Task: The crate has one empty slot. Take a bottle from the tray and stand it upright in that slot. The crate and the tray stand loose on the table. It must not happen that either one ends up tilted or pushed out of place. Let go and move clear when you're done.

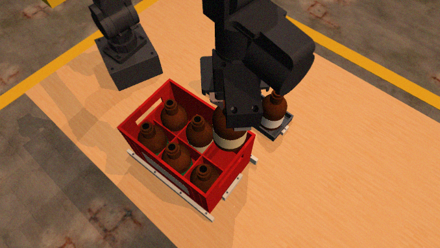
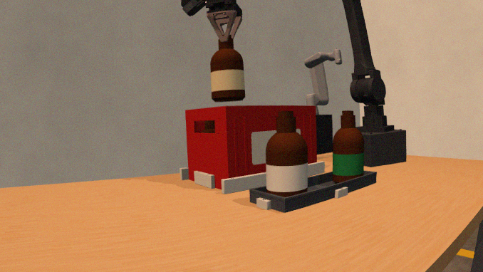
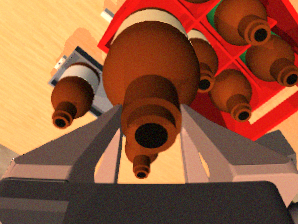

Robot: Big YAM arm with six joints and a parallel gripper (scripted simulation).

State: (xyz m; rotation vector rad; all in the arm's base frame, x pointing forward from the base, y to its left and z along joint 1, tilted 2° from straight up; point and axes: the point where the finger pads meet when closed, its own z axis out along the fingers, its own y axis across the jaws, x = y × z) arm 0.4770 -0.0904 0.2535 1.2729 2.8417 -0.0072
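My gripper [image 2: 226, 40] [image 3: 151, 113] is shut on the neck of a brown bottle with a cream label [image 1: 230, 140] [image 2: 228, 80] [image 3: 150, 60]. The bottle hangs upright, its base a little above the rim of the red crate [image 1: 230, 176] [image 2: 206, 153]. In the top view it is over the crate's corner slot nearest the tray, whose floor shows partly beneath it. Several brown bottles stand in the other slots. The dark tray [image 1: 273, 137] [image 2: 313, 199] [image 3: 55, 80] holds a white-labelled bottle [image 1: 274, 108] [image 2: 286, 160] [image 3: 73, 96] and a green-labelled bottle [image 2: 348, 149].
Pale strips [image 1: 169, 185] [image 2: 242, 182] lie along the crate's sides, and small pale blocks [image 1: 285, 130] [image 2: 341, 192] sit against the tray. A second dark arm base [image 1: 136, 71] stands beyond the crate in the top view. A grey arm [image 2: 320, 83] shows behind the crate.
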